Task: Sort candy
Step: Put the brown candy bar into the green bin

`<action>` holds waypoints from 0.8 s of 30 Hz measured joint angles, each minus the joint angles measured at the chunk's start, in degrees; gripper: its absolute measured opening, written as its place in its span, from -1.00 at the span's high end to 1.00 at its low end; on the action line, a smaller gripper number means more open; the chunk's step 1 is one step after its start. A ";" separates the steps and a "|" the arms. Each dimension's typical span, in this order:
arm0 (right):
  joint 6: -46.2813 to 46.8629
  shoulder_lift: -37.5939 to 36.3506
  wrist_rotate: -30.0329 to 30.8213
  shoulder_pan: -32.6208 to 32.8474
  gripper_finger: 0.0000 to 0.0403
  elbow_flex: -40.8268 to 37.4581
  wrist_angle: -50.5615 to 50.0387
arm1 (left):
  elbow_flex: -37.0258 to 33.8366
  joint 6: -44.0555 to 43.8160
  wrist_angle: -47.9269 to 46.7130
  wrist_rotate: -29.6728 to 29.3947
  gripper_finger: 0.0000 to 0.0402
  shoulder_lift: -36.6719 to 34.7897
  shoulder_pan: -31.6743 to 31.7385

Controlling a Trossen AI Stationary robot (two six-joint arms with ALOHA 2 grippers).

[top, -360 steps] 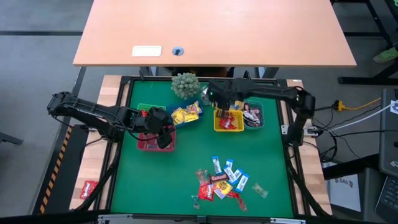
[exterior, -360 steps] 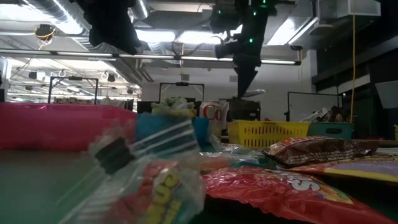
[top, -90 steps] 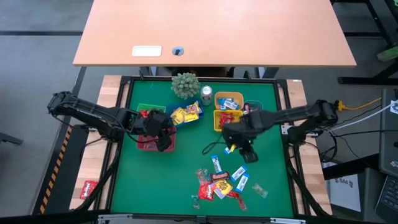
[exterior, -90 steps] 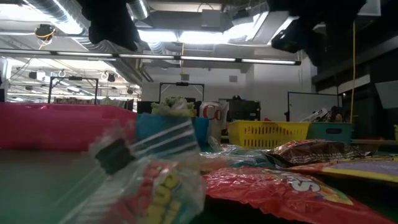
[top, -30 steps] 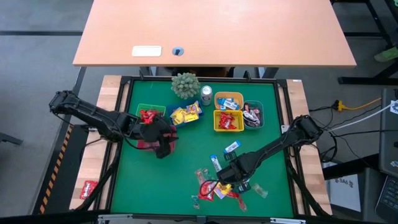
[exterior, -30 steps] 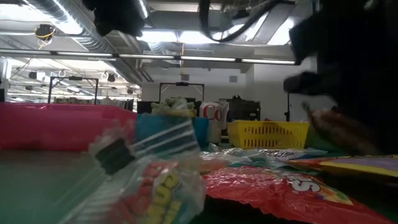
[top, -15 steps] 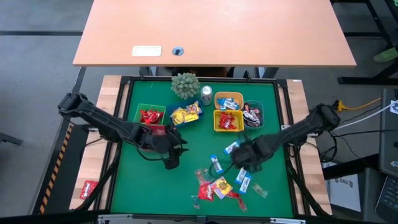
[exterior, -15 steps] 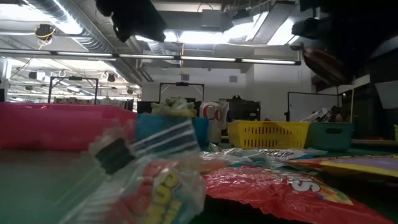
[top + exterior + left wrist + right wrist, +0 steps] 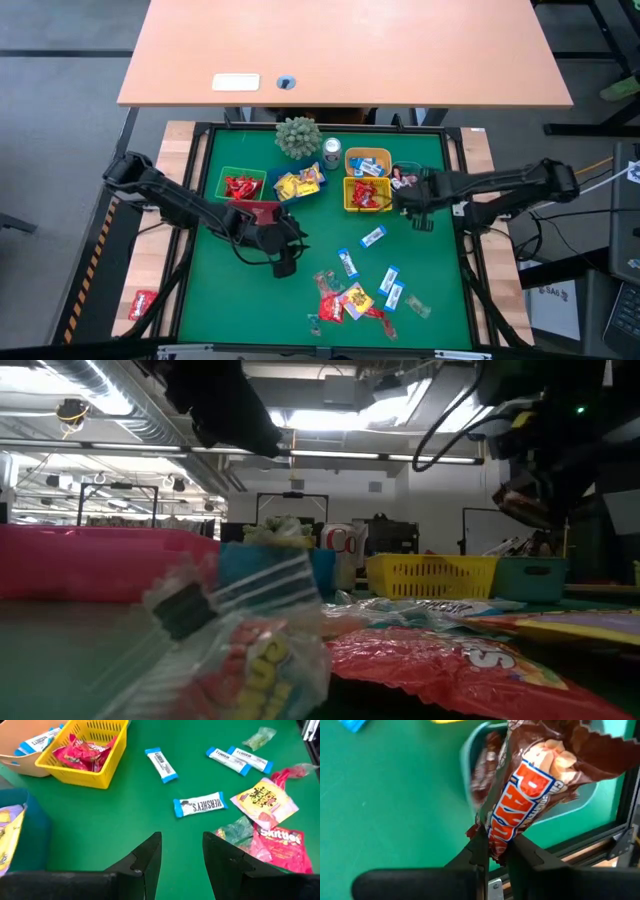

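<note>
From above, I have my right claw (image 9: 421, 212) beside the grey bin (image 9: 409, 185), the left claw (image 9: 285, 262) over the green counter (image 9: 300, 300) near the loose candy (image 9: 352, 297).

Left wrist: fingers apart, empty, candy ahead.

Right wrist: claw pinched on a brown candy bar (image 9: 530, 785) by its crimped end. It looks light, limp and slippery, so I'd grip wrappers mid-body.
</note>
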 joint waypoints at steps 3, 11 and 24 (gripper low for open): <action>-2.61 -1.45 1.61 -3.52 0.80 -0.02 0.55 | 0.00 0.02 1.63 -0.02 0.35 0.29 0.00; -13.21 -1.77 7.85 -12.63 0.80 0.01 5.37 | -0.02 0.02 3.71 0.02 0.35 0.97 0.00; -17.81 -1.43 4.74 -17.47 0.61 0.01 8.36 | -0.02 6.25 7.75 6.97 0.35 0.97 0.09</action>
